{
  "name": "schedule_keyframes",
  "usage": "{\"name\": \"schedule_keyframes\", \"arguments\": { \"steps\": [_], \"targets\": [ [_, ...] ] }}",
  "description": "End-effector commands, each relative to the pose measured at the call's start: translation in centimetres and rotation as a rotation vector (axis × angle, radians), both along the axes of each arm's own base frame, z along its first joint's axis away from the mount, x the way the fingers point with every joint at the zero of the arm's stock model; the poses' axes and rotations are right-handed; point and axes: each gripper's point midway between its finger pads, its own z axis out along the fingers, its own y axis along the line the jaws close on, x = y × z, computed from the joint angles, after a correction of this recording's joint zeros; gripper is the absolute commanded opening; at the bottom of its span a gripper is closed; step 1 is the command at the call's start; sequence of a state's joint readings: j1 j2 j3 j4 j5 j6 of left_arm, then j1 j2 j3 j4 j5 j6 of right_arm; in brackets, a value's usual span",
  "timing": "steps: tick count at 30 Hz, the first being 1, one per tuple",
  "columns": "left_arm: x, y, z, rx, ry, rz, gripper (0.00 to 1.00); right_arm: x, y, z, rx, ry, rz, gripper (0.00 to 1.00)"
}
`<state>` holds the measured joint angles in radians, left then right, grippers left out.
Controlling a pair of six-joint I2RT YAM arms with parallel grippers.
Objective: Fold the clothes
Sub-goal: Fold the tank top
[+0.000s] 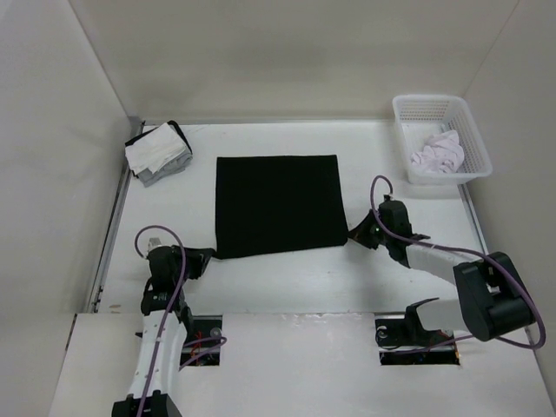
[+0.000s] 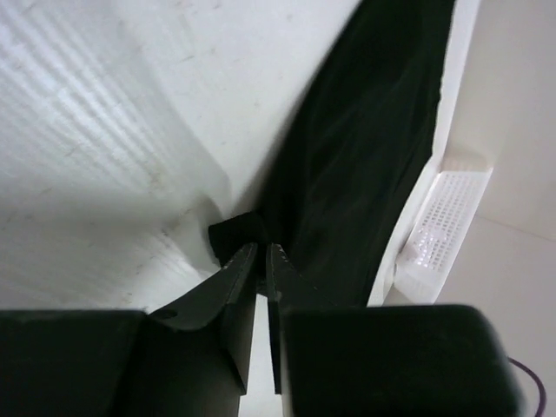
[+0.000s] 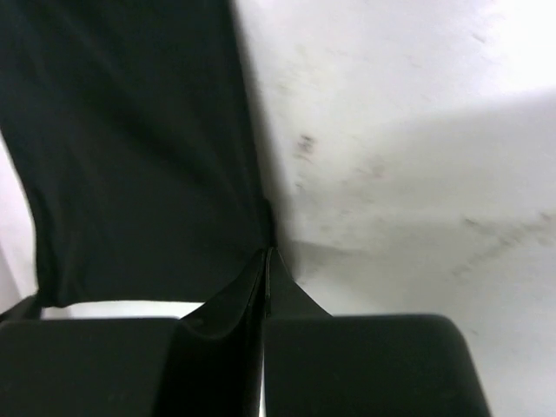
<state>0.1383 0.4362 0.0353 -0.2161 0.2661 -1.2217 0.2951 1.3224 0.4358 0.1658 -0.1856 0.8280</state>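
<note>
Garment: the black garment (image 1: 276, 204) lies flat as a neat rectangle in the middle of the counter (image 1: 287, 291).
Left claw: the left claw (image 2: 261, 252) sits at the garment's near-left corner, jaws a thin slit apart with a nub of cloth at the tips; whether it pinches cannot be told.
Right claw: the right claw (image 3: 268, 254) is closed, apparently pinching the near-right corner, which is drawn to a point.
Risk: uneven release likely skews the rectangle; snagged cloth could drag a corner open.

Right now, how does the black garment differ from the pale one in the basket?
The black garment lies spread flat on the table; the pale garment sits crumpled in the basket. The black garment looks much larger than the pale garment. Both are soft cloth.
</note>
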Motion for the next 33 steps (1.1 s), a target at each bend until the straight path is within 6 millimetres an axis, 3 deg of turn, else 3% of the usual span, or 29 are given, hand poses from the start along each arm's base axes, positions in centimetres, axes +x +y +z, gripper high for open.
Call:
{"name": "schedule_keyframes", "arguments": {
  "steps": [1,5,8,11,14,17,21,25,28,33],
  "targets": [
    [1.9,0.8,4.7,0.106,-0.146,-0.021,0.13,1.2,-0.4,1.9,0.006,-0.118,-0.045,0.01],
    [3.1,3.4,8.3,0.274,-0.211,0.066,0.2,0.7,-1.2,2.5,-0.019,-0.141,-0.066,0.07],
    [3.8,5.2,9.6,0.371,-0.217,0.148,0.24,0.8,-1.9,3.5,-0.055,-0.169,-0.083,0.13],
    [5.5,4.7,10.0,0.411,-0.206,0.138,0.31,1.5,-2.7,5.0,-0.092,-0.21,-0.114,0.29],
    [9.2,3.1,10.2,0.472,-0.202,0.09,0.37,3.6,-3.1,7.2,-0.13,-0.274,-0.134,0.4],
    [14.5,1.3,10.4,0.522,-0.2,0.039,0.4,7.4,-2.1,8.7,-0.155,-0.304,-0.112,0.35],
    [22.6,0.4,9.8,0.563,-0.176,-0.014,0.41,12.1,0.0,8.6,-0.149,-0.292,-0.056,0.08],
    [29.6,-0.3,7.7,0.57,-0.148,-0.123,0.36,14.1,1.0,8.9,-0.126,-0.298,-0.037,0.07],
    [32.8,-0.1,6.4,0.595,-0.127,-0.166,0.35,14.5,1.5,8.8,-0.122,-0.3,-0.019,0.09],
    [35.4,0.0,4.2,0.685,-0.063,-0.226,0.36,14.4,3.3,8.1,-0.094,-0.298,0.023,0.09]
  ]
}}
